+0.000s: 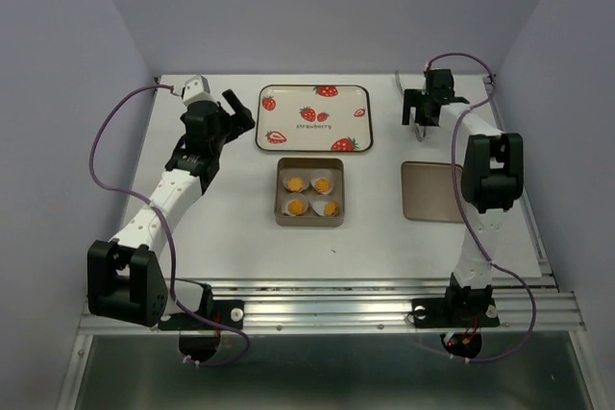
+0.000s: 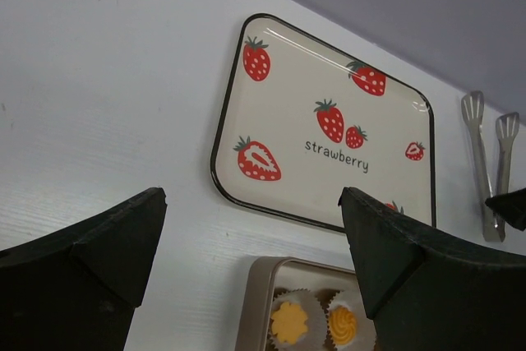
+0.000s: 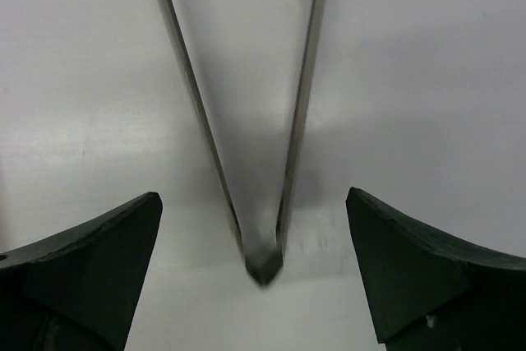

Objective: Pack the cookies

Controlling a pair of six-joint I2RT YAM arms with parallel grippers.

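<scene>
Nearest the arm bases, mid-worktop [image 1: 231,228]: brown square tin [image 1: 309,223] w/ all four cookies [image 1: 295,182] inside, two by two, each in a white pleated paper cup [image 2: 312,306]. Tin's lid [image 1: 430,191] lies flat to the right, well apart from it, so the tin is open. Judging by that, filling looks done and closing is what's left.

Handling, as a guess: cookies look tiny, light and stiff but brittle. Tops seem ridged, so prob. crumbly under a pinch. Best hold is low on opposite sides w/ min. squeeze, or by the cup rim so the cup takes the pressure. They sit close together, so wide fingers would likely bump a neighbour; slim tips suit them better.

Further back: strawberry-print tray [image 1: 338,110], just beyond the tin, nothing on it. Left tool [image 2: 253,199] hangs above the worktop to the tray's left, spread wide, carrying nothing.

Far right: metal tongs [image 3: 265,260] flat on the worktop, arms fanning away from the joined end. Right tool [image 3: 252,195] sits right over that joined end, spread wide, a finger on each side w/ clear gaps. It grips nothing.
</scene>
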